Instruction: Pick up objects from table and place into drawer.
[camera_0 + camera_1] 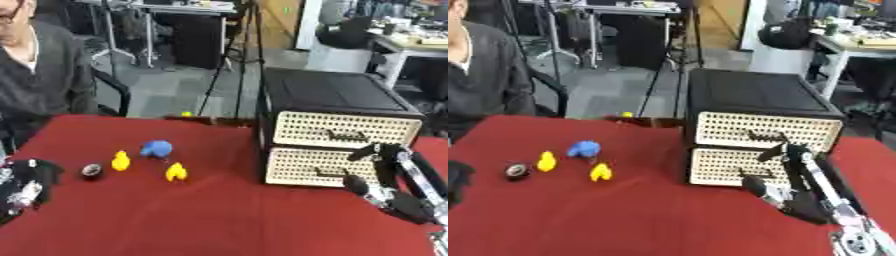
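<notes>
Setting: a workshop with desks, chairs and a tripod in the upper background; a worktop (192,220) covered in red cloth fills the lower half of the frame.

Item, right of centre: a black drawer cabinet (337,95) with two cream perforated fronts. Upper drawer (346,129) and lower drawer (315,167) both look closed, each with a dark handle.

Items, left of centre, in a loose cluster well apart from the cabinet: a blue toy (157,148); a yellow duck-shaped toy (121,161) just to its lower left; a second yellow toy (176,172) just below the blue one; a small dark round object (92,171) at the far left of the group. None is held.

Right hand (794,192): lower right of the frame, directly in front of the drawers, fingers extended and spread, the upper ones near the gap between the two fronts, thumb low by the lower drawer. It holds nothing; whether a fingertip touches a handle cannot be told.

Left hand (26,185): lower left edge, held still above the worktop; finger state cannot be told.

Judgement: a drawer has yet to be opened, and no object is stowed.

Risks: a fingertip could slip off the slim handle; a pull on a light cabinet may drag the whole unit across the cloth; the small, rounded toys may roll or scatter if nudged during a reach.
</notes>
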You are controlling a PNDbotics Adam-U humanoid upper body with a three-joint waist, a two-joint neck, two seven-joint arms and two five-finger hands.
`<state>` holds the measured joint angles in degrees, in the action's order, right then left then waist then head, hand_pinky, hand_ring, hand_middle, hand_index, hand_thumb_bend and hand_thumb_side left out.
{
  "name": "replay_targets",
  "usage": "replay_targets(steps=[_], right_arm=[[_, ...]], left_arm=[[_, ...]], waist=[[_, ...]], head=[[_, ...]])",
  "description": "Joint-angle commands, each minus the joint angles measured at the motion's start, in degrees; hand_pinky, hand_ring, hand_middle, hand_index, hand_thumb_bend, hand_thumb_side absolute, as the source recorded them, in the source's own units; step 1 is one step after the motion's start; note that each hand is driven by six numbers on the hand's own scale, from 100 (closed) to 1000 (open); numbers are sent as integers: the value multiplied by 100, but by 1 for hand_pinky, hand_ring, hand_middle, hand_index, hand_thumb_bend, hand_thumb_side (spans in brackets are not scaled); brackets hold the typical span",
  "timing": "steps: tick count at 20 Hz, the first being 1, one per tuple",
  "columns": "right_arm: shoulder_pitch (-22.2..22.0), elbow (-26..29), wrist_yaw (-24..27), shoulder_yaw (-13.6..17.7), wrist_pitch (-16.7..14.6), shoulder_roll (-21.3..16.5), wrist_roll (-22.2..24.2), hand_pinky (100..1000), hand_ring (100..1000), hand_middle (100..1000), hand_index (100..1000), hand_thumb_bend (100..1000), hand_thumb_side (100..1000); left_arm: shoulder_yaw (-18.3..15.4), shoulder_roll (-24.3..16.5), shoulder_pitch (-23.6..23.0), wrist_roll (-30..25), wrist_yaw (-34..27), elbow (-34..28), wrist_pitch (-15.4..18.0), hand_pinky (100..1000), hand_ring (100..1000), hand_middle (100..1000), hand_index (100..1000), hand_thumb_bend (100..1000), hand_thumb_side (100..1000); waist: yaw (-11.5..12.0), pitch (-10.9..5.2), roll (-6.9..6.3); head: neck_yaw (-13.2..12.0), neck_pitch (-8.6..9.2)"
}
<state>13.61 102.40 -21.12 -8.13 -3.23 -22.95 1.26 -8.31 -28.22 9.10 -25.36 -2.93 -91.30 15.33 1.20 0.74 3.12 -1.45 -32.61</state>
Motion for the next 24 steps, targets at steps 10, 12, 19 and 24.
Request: replay_targets(steps=[10,12,19,24], right_arm=[[249,-63,19,79,52,-277,-4,119,100,100,643,826,812],[351,-152,43,93,81,-342,-10,118,100,100,646,830,804],[844,-735,-154,106,253,-683,375,128,100,100,621,951,627],[1244,-1161,-624,109,356,-933,734,114,100,100,619,973,558]], left_arm=[[-45,-95,53,-12,13,-100,5,228,359,478,686,100,660],[-43,-97,50,-13,14,-99,6,228,359,478,686,100,659],[-40,-103,40,-14,15,-96,7,228,359,478,686,100,659],[-37,-110,33,-16,19,-92,8,228,359,478,686,100,661]], waist=[[12,-46,-20],[14,-50,-20],[22,-62,-16],[31,-69,-8]], head=[[-9,32],[-5,21],[-18,9],[-35,5]])
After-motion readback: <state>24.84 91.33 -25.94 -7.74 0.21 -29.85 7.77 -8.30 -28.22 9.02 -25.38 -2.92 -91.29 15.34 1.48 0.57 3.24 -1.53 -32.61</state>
